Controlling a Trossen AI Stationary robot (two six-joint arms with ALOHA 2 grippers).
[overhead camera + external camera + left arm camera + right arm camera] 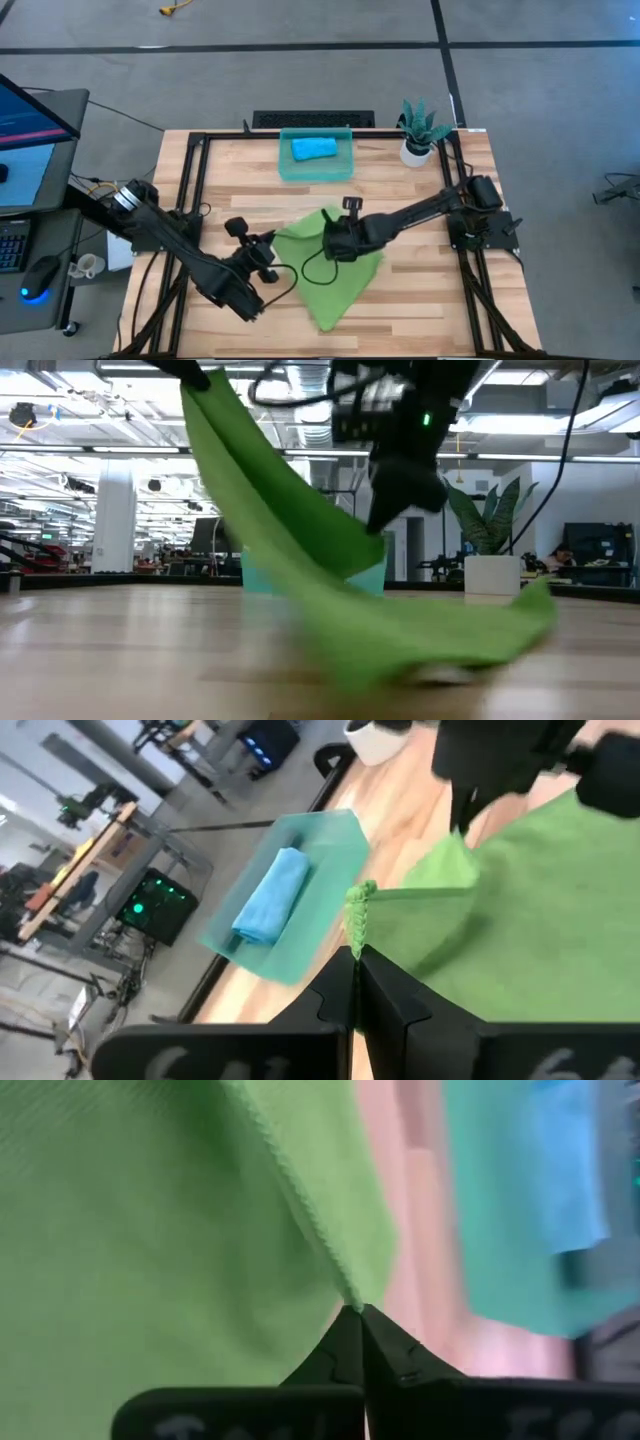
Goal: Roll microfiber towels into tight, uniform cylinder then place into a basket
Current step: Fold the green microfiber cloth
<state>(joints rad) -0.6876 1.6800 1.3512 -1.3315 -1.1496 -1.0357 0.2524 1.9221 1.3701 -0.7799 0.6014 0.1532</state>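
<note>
The lime-green microfiber towel point(335, 275) is partly raised in mid-table. Its lower part point(430, 650) lies on the wood, and the rest slopes up to the left. My left gripper point(355, 960) is shut on one corner, the highest point in the low view. My right gripper point(355, 1315) is shut on the towel's hemmed edge farther right and lower down. The sky-blue towel point(313, 149), rolled up, lies in the teal basket point(340, 170) at the far middle of the table. My left gripper pinches a bunched corner of the green towel point(358, 910) between its two shut fingertips. The fingers point toward the table's far side, slanting slightly down. The cloth runs away from this raised corner, down toward the table. My right gripper pinches the towel's stitched edge point(345, 1295) between its two shut fingertips, slanting down from the table's right. The cloth there is lifted clear of the wood point(375, 540) and falls below the fingers to the part on the table.
A white pot with a green plant point(418, 135) stands at the far right, beside the basket. Black frame rails point(190, 190) run along the table's left and right sides. Bare wood point(420, 310) lies near the front edge on both sides of the towel.
</note>
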